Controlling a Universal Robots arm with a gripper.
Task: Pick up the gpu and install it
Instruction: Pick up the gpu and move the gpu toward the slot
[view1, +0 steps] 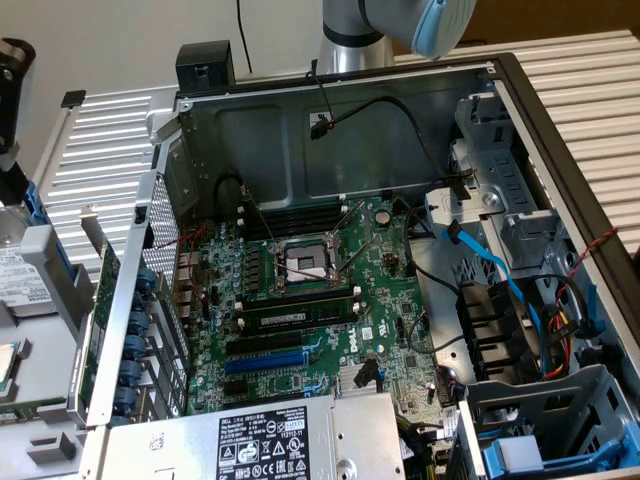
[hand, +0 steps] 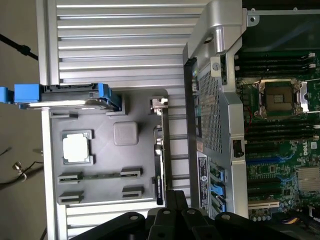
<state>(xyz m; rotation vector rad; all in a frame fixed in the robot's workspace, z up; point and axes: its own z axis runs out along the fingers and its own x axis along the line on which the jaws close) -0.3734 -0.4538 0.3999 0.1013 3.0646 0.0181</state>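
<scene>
Pincer (hand: 176, 197) closed right down, holding nothing; gpu (hand: 159, 155) just beneath it, on edge in tray (hand: 105, 160), not picked yet; motherboard (hand: 280, 165) card slots bare; pickup and install both left.

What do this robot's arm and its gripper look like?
The arm is a smooth silver-grey tube with a rounded light blue cap at its joint. The gripper is black, built of chunky linked segments with round pivots.

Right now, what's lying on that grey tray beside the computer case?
A silver processor chip, a grey square block, one memory stick in clips, and the gpu standing on edge. The gripper hides the tray's corner by the gpu.
</scene>
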